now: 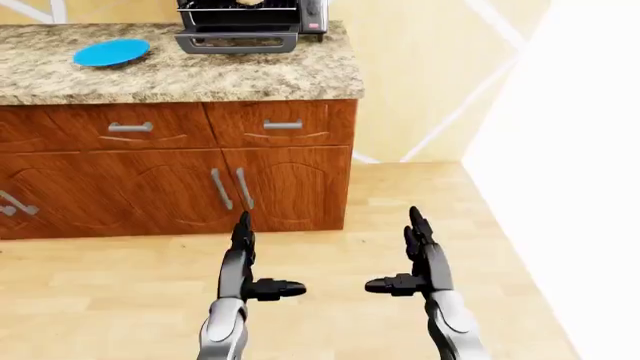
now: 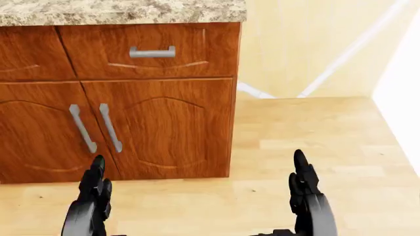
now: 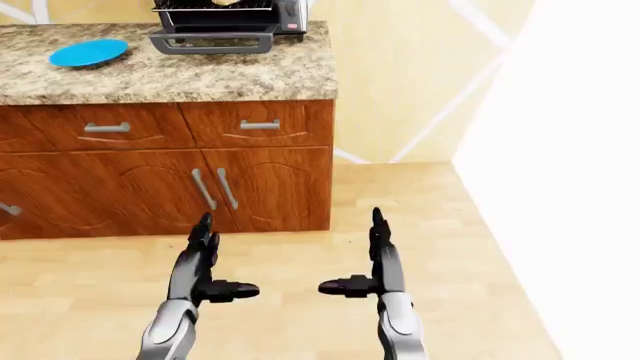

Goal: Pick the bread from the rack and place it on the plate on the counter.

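A blue plate (image 1: pixel 111 52) lies on the granite counter (image 1: pixel 200 75) at the upper left of the left-eye view. To its right stands a toaster oven (image 1: pixel 250 22) with its door open and a wire rack (image 1: pixel 240 9). A bit of the bread (image 1: pixel 248 2) shows on the rack at the view's top edge. My left hand (image 1: pixel 255 259) and right hand (image 1: pixel 405 255) are held out low over the floor, far below the counter. Both are open and empty, fingers straight and thumbs pointing inward.
Wooden cabinets (image 1: pixel 180 172) with grey handles stand under the counter. The counter ends at its right corner (image 1: pixel 355 90). A light wood floor (image 1: pixel 330 300) lies between me and the cabinets. A cream wall (image 1: pixel 430 75) and a bright white surface (image 1: pixel 570 187) are on the right.
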